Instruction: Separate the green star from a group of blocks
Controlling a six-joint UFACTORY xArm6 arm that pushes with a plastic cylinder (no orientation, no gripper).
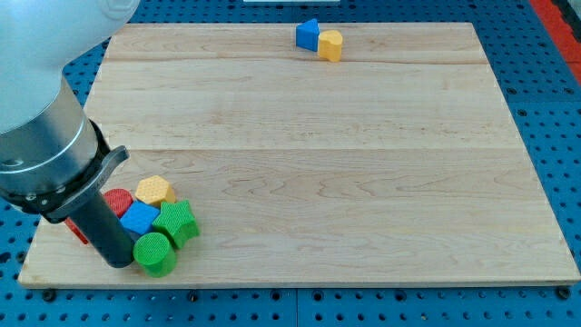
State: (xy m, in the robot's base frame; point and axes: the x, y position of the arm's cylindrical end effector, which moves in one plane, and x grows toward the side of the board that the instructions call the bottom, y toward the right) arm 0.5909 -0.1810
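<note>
The green star sits at the right edge of a tight group at the board's bottom left. Touching it are a blue cube, a yellow hexagon-like block above it and a green cylinder below it. A red round block lies behind the rod, and another red piece peeks out at the rod's left. My tip rests on the board just left of the green cylinder, below the blue cube.
A blue block and a yellow block touch each other at the view's top, right of centre. The wooden board ends close below and left of the group. The arm's grey body fills the view's left.
</note>
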